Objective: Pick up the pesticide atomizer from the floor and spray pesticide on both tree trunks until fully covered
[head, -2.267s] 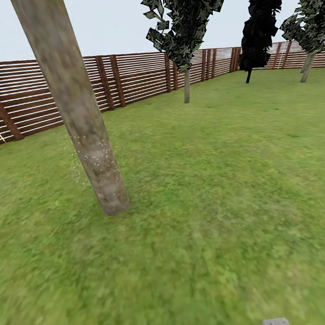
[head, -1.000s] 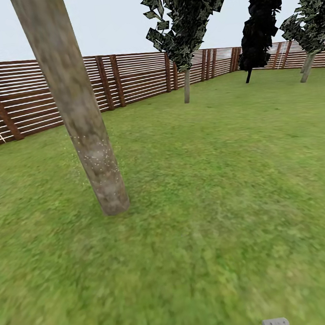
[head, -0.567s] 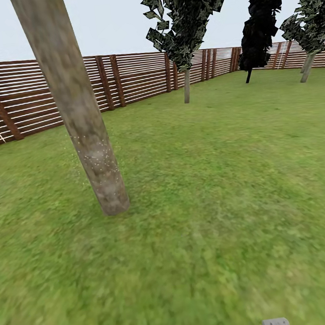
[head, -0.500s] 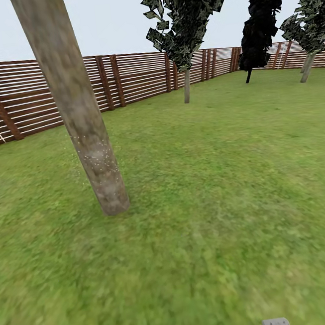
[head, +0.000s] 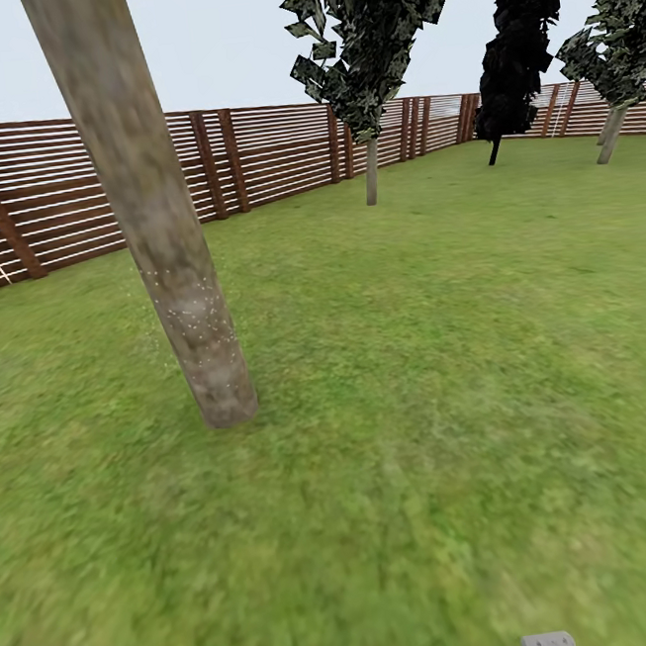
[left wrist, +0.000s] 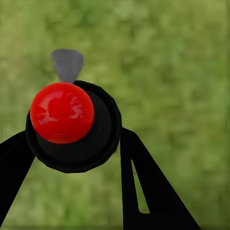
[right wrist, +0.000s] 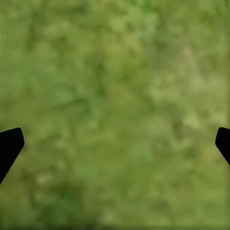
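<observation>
From the head, the leaning trunk stands left on the lawn, specks dusting its lower part; the left gripper pinches the atomizer, seemingly light, rigid and best held round its body; the right gripper gapes over grass.

No writing, label, brand, number or sign can be read anywhere in these pictures.
</observation>
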Controlling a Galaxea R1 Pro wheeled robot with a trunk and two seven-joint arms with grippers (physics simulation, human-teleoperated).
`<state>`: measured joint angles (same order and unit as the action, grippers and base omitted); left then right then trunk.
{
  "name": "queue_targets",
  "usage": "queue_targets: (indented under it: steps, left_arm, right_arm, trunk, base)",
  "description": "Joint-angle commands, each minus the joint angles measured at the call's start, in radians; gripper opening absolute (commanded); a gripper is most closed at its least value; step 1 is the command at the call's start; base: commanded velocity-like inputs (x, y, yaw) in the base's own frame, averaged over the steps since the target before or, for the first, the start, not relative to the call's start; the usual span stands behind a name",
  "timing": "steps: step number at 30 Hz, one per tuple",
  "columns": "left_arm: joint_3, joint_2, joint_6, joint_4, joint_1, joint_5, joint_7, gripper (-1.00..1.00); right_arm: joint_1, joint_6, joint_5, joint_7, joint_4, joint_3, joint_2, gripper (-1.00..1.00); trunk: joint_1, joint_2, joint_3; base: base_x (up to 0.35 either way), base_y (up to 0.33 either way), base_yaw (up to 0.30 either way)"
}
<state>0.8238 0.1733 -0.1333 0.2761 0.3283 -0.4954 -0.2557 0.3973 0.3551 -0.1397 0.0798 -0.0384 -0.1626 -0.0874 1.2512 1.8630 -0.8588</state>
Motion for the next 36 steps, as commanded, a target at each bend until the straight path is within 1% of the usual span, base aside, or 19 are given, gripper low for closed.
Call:
queue_targets:
  steps: [1, 36]
  left_arm:
    - [0.000, 0.000, 0.000, 0.000, 0.000, 0.000, 0.001, -1.00]
    - [0.000, -0.001, 0.001, 0.001, 0.000, -0.001, 0.001, -1.00]
  right_arm:
    - [0.000, 0.000, 0.000, 0.000, 0.000, 0.000, 0.000, 1.00]
    - [0.000, 0.000, 0.000, 0.000, 0.000, 0.000, 0.000, 1.00]
  trunk:
    - [0.000, 0.000, 0.000]
    - [0.000, 0.000, 0.000]
  base:
    - [0.000, 0.000, 0.000]
    - [0.000, 0.000, 0.000]
